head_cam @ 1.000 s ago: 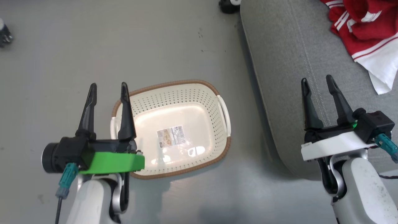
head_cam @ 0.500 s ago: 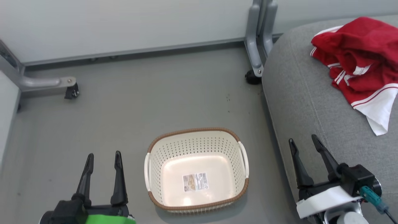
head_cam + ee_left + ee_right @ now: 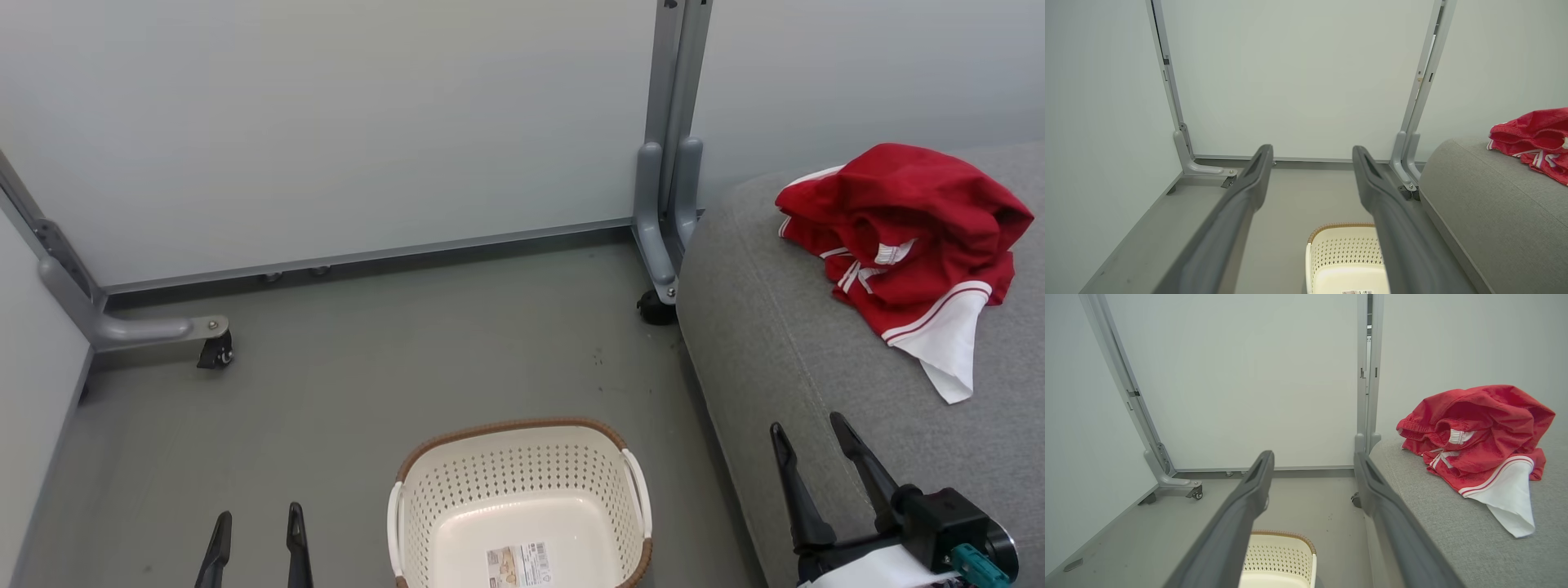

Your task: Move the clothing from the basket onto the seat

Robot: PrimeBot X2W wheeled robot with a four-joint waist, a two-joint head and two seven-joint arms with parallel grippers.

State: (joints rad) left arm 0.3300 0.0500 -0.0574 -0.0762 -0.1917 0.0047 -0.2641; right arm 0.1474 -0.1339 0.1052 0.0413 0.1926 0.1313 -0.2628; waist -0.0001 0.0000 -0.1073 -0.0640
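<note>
- The left gripper (image 3: 259, 519) pokes up at 7 o'clock in the head view. Only its two dark fingers show, pointing toward 12, with the jaws wide apart and nothing between them, over the grey floor (image 3: 392, 359).
- The right gripper (image 3: 807, 425) rises at 5 o'clock with its fingers leaning slightly toward 11. Its jaws are spread wide and hold nothing, over the near edge of the seat (image 3: 784, 343).
- The basket (image 3: 506, 426) sits on the floor at 6 o'clock, between the two grippers and touching neither. A paper label (image 3: 517, 565) shows on its bare bottom.
- The clothing (image 3: 898, 220) lies in a crumpled red heap on the seat at 2 o'clock, with a white panel trailing toward 5. It is well apart from the right gripper.
- In the right wrist view the clothing (image 3: 1474, 433) sits at 2 o'clock, with open grey cushion between it and the fingers.
- A pale panel (image 3: 367, 122) stands across the back. Its grey post (image 3: 671, 163) is at 1 o'clock, and the post's caster (image 3: 655, 309) is just beside the seat's far corner.
- A wheeled foot (image 3: 214, 351) sits at 9 o'clock.
</note>
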